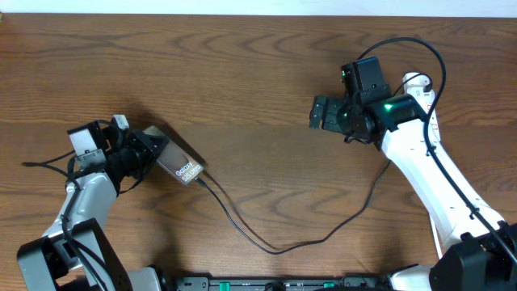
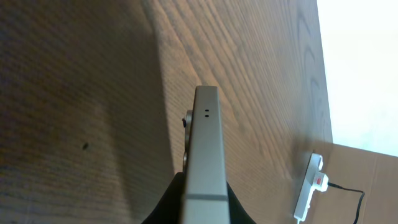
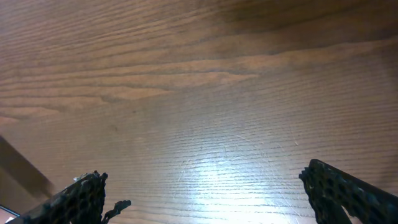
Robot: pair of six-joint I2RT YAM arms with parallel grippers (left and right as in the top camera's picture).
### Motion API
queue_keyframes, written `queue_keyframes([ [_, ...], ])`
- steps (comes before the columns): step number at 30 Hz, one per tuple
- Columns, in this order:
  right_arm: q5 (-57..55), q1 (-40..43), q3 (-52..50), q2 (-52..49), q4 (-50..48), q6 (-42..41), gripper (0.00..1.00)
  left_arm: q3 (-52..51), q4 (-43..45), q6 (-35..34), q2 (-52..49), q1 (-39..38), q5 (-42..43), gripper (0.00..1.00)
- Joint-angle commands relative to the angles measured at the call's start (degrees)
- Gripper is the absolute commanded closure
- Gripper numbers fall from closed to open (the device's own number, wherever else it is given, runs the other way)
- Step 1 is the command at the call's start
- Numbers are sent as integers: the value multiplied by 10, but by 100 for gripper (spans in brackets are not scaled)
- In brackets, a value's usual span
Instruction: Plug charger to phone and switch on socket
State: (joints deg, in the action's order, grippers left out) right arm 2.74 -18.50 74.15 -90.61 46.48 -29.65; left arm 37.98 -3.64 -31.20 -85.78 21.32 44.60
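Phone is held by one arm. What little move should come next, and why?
Probably move the left gripper, with the phone, a little to the right while the open, empty right gripper stays still: the charger already seems to reach the phone, clamped in the left gripper.

phone [image 1: 181,164]: flat dark slab, glossy brown-grey face up, white lettering near its near-right end. Set diagonal at left of scene, long axis far-left to near-right. Far-left end clamped in left gripper [image 1: 153,152]. Seen edge-on from left wrist: pale silver rim, two small holes near free end.

charger [image 1: 275,249]: thin black cable. One end meets phone's near-right end; seating of plug tip not discernible. Sags toward near edge at centre, then climbs to right.

socket [image 2: 310,190]: narrow white strip, red mark, far right. Switch position not discernible.
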Motion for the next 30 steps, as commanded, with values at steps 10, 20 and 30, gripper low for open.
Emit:
queue_keyframes([
  [10, -9, -3, 4, 7, 0, 6, 1, 5, -21, -2, 0, -59, -54, 93],
  [20, -9, -3, 4, 7, 1, 6, 1, 5, -4, -46, 0, -103, -82, 92],
  [30, -9, -3, 4, 7, 0, 6, 1, 5, -11, -74, 0, -103, -82, 93],
])
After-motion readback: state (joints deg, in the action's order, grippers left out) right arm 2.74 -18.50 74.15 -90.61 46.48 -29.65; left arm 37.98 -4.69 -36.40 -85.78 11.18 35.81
